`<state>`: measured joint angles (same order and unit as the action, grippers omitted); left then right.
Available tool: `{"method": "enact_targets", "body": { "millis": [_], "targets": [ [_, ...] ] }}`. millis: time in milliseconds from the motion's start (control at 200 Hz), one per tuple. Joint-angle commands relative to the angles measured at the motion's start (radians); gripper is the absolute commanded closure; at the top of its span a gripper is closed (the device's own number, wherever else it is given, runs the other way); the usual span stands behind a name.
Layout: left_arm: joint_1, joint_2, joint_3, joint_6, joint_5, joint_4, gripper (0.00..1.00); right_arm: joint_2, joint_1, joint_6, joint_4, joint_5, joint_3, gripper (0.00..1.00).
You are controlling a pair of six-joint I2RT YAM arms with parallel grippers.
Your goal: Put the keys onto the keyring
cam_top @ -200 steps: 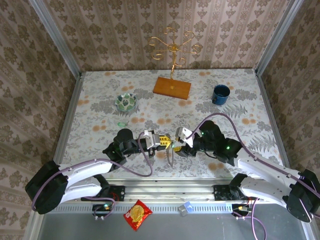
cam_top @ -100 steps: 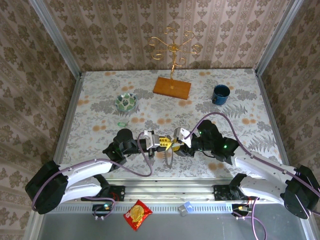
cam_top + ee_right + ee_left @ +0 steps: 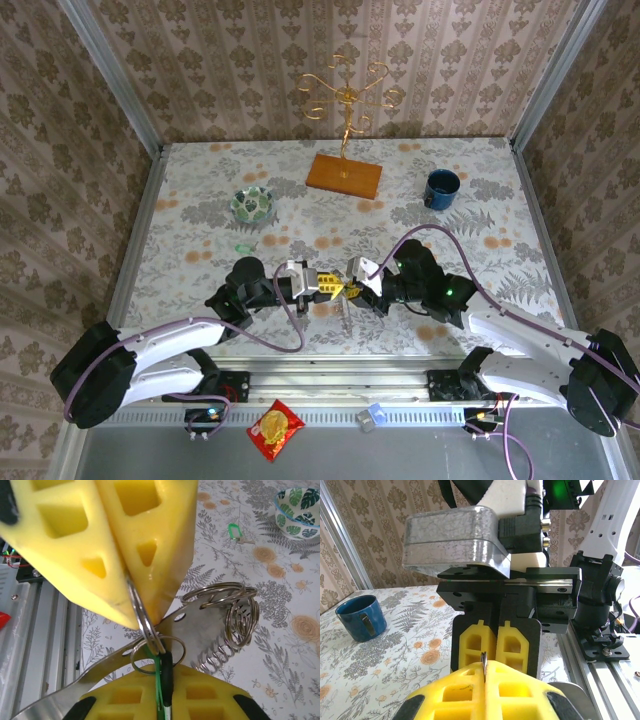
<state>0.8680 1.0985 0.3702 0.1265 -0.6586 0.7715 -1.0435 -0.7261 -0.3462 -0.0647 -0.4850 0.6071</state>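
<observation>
Left end effector [image 3: 144,622] is clamping closed on the keyring [image 3: 150,639] at its tips. Right end effector [image 3: 162,692] is gripping a green key [image 3: 159,677], fingers closed, key right against the ring. Spare key [image 3: 234,531] is lying well apart on worktop [image 3: 285,650].

Your left tool [image 3: 484,669] pinches the keyring [image 3: 483,659] edge-on; the right tool [image 3: 496,632] sits just beyond, yellow pads [image 3: 476,642] together. A blue mug [image 3: 361,617] stands on the bench [image 3: 395,665], right.

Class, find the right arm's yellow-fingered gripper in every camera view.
Top external: yellow-fingered right gripper, lower centre.
Left wrist: right gripper mid-frame, facing the lens.
Right wrist: right gripper along the bottom edge.
Shared landmark: the left gripper, also yellow-fingered, meeting it tip to tip.
</observation>
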Motion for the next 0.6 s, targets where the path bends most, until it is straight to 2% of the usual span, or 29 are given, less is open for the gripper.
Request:
{"method": "enact_targets", "body": {
  "millis": [0, 265, 315, 540, 570, 595],
  "targets": [
    [-0.007, -0.013, 0.021, 0.018, -0.002, 0.001, 1.00, 0.037, 0.002, -0.027, -0.057, 0.008, 0.046, 0.94],
    [-0.008, -0.049, 0.045, 0.086, 0.008, -0.156, 1.00, 0.081, 0.003, -0.068, -0.158, 0.060, 0.119, 0.99],
    [-0.007, -0.051, 0.044, 0.087, 0.044, -0.161, 1.00, 0.085, 0.002, -0.074, -0.170, 0.063, 0.129, 0.99],
    [-0.008, -0.049, 0.042, 0.090, 0.067, -0.164, 1.00, 0.080, 0.002, -0.085, -0.199, 0.075, 0.143, 1.00],
    [-0.007, -0.049, 0.040, 0.088, 0.069, -0.163, 0.95, 0.078, 0.002, -0.084, -0.202, 0.079, 0.144, 1.00],
    [-0.007, -0.049, 0.038, 0.086, 0.076, -0.158, 0.88, 0.079, 0.003, -0.084, -0.204, 0.085, 0.146, 1.00]
  ]
}}
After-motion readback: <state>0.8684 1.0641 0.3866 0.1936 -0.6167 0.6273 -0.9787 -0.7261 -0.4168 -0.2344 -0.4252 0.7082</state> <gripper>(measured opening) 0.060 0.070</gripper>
